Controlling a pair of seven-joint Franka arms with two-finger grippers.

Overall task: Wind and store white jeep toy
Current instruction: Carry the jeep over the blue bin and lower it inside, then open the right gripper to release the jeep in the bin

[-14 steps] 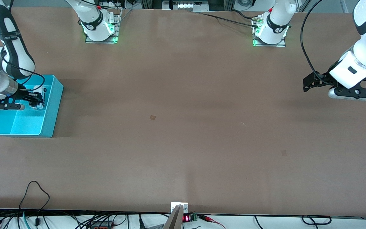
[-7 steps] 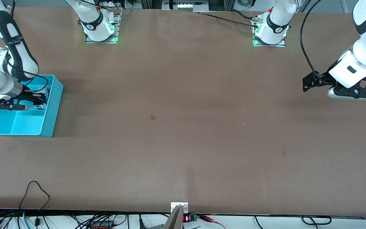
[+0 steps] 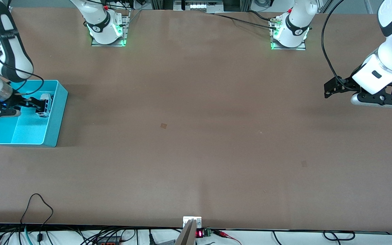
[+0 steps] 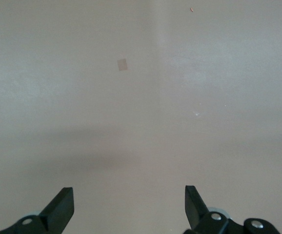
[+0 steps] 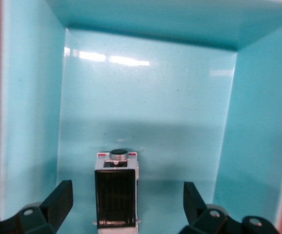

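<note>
white jeep toy [image 5: 115,195] lies in teal bin [image 3: 51,131].

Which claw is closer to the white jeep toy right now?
Right. The right claw is open directly over the white jeep toy, which lies in the blue bin. The left claw waits open over bare table at the left arm's end.

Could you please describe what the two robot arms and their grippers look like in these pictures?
Both arms are glossy white with black joint bands and loose black cables; their round bases sit on metal plates lit green. The left gripper has black angular fingers beneath a white wrist block with a silver-and-black camera bracket. The right gripper matches: black wedge-shaped fingers with small bolt heads.
</note>
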